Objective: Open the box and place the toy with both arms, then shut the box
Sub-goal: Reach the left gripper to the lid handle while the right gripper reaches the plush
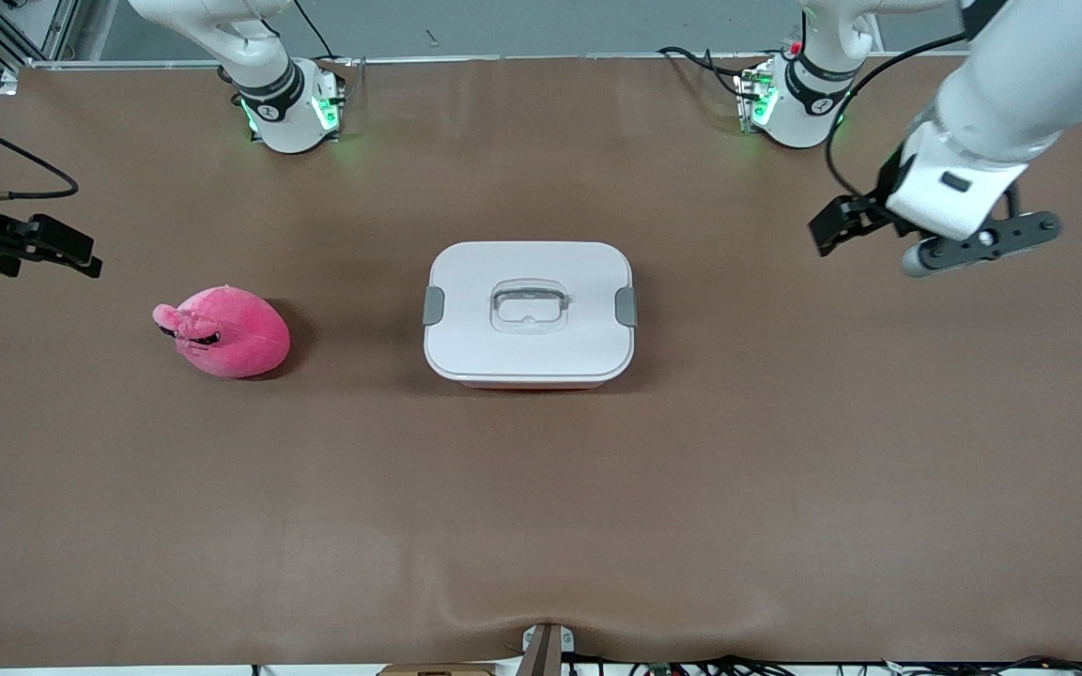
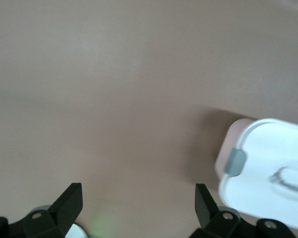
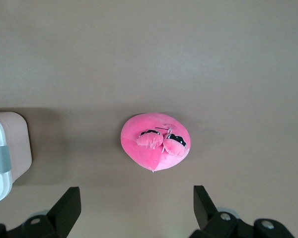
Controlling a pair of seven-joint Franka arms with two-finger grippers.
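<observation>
The box [image 1: 529, 313] stands shut in the middle of the table, its white lid held by a grey clip [image 1: 434, 306] at each end and bearing a clear recessed handle [image 1: 529, 307]. The pink plush toy [image 1: 226, 331] lies beside it toward the right arm's end. My right gripper [image 1: 81, 258] hovers open and empty over the mat near the toy. My left gripper [image 1: 832, 235] hangs open and empty over the mat toward the left arm's end. The left wrist view shows its gripper [image 2: 138, 193] over bare mat, with the box [image 2: 268, 168] off to one side. In the right wrist view the gripper [image 3: 136, 194] is apart from the toy [image 3: 155, 141], and one end of the box [image 3: 5, 158] shows.
A brown mat [image 1: 541, 507] covers the table. The two arm bases [image 1: 292, 108] [image 1: 790, 103] glow green at the edge farthest from the front camera. Cables trail by the left arm's base. A small mount [image 1: 546, 648] sits at the nearest edge.
</observation>
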